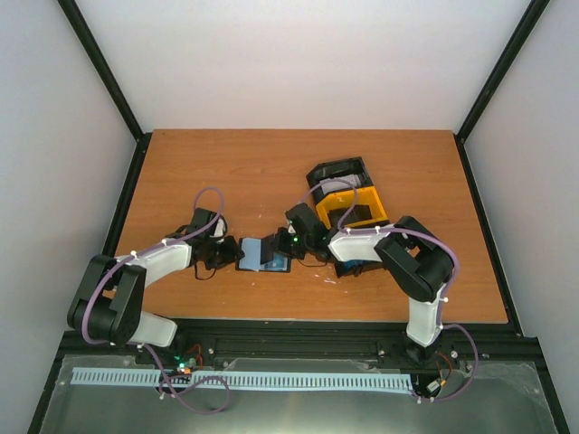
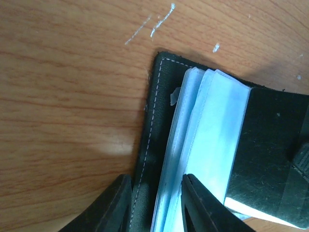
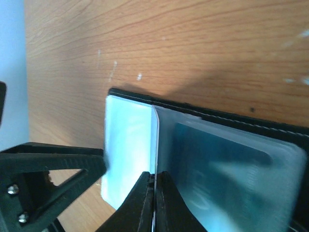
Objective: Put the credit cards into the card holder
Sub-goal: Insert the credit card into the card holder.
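Note:
The black card holder [image 1: 262,255] lies open on the table between the two arms, with clear sleeves [image 2: 217,111] fanned up from its spine. My left gripper [image 2: 157,205] straddles the holder's left cover [image 2: 161,96] and the nearest sleeves, one finger against the stitched outer edge, the other pressed on the sleeves. My right gripper [image 3: 154,181] is shut on a thin clear sleeve [image 3: 154,140], seen edge-on and standing over the holder's middle. A blue card [image 3: 227,174] shows inside the sleeve to its right. In the top view the left gripper [image 1: 228,253] and right gripper [image 1: 288,246] meet at the holder.
A black-and-yellow compartment tray [image 1: 348,194] stands just behind the right arm. Something blue [image 1: 355,268] shows under the right forearm. One of the left gripper's fingers [image 3: 53,164] reaches in at the lower left of the right wrist view. The table's front edge runs close below the holder.

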{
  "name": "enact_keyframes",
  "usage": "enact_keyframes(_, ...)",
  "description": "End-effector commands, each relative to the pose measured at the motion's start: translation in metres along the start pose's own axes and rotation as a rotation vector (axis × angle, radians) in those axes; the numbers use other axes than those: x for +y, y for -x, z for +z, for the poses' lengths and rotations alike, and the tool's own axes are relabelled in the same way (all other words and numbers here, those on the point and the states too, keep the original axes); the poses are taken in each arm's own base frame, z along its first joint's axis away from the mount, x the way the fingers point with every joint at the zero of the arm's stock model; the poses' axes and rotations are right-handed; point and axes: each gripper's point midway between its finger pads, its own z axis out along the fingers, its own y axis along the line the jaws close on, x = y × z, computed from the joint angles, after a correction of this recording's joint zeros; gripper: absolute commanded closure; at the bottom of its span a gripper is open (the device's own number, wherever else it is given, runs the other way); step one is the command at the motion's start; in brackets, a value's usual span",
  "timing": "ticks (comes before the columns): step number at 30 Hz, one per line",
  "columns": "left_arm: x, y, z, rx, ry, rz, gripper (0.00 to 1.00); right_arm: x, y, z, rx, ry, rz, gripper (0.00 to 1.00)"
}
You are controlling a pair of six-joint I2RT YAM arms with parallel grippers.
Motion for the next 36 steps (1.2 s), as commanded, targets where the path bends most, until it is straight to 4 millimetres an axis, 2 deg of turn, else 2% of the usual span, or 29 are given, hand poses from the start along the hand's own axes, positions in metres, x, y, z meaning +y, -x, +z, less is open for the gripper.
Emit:
enact_keyframes(1,0.011,-0.008,0.004,0.036,0.038,-0.010,0.70,-0.001,0.006,-0.015,-0.093,-0.017,-0.007,0.97)
enact_keyframes(4,0.010,-0.008,0.004,0.038,0.034,-0.012,0.71,-0.003,0.006,-0.019,-0.103,-0.020,-0.002,0.97)
enact_keyframes(16,0.004,-0.011,0.006,0.059,-0.006,-0.011,0.73,-0.003,-0.007,0.001,-0.031,0.048,0.063,0.97)
enact_keyframes(21,0.002,-0.012,0.008,0.068,-0.015,-0.009,0.74,-0.012,-0.012,0.007,-0.014,0.019,0.079,0.97)
enact_keyframes(24,0.003,-0.012,0.008,0.067,-0.011,-0.009,0.74,-0.017,-0.009,0.004,-0.035,-0.009,0.081,0.97)
enact_keyframes(31,0.005,-0.012,0.007,0.062,-0.003,-0.011,0.74,-0.001,0.003,-0.021,-0.113,0.017,0.035,0.97)
enact_keyframes(33,0.005,-0.011,0.007,0.062,0.001,-0.010,0.76,0.002,0.002,-0.024,-0.110,0.030,0.025,0.97)
enact_keyframes(36,0.004,-0.010,0.007,0.059,0.001,-0.009,0.76,-0.003,-0.003,-0.023,-0.089,0.015,0.029,0.97)
